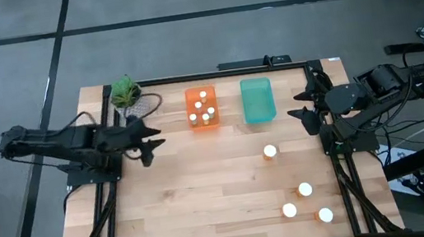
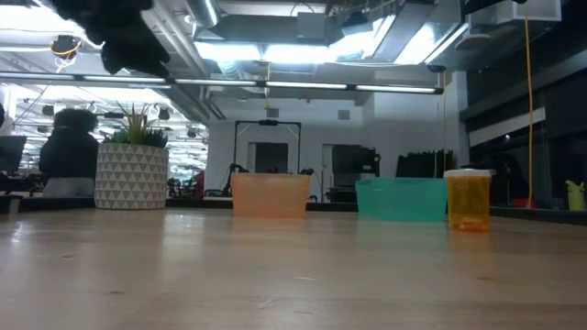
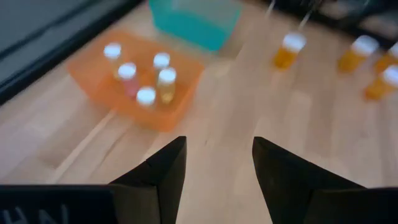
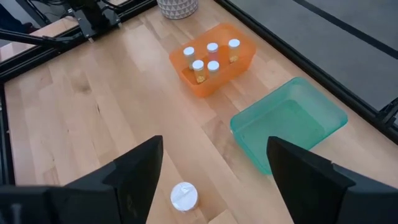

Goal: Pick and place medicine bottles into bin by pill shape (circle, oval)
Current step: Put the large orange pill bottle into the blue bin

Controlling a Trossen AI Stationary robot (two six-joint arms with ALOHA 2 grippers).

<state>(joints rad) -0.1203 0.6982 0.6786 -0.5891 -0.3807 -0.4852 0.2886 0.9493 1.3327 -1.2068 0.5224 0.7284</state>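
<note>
Several small white-capped bottles (image 1: pixel 203 107) stand upright in the orange bin (image 1: pixel 194 127). The teal bin (image 1: pixel 258 100) beside it holds nothing that I can see. Several larger amber bottles stand on the table: one (image 1: pixel 270 152) near the teal bin, three (image 1: pixel 305 191) toward the near right corner. My left gripper (image 1: pixel 151 143) is open and empty, left of the orange bin. My right gripper (image 1: pixel 305 113) is open and empty, right of the teal bin; the nearest amber bottle (image 4: pixel 184 195) stands below it.
A potted plant (image 1: pixel 125 92) in a white patterned pot stands at the far left of the table, behind my left gripper. Bare wooden tabletop (image 1: pixel 207 202) spreads over the near left and middle. Black frame rails run along both table sides.
</note>
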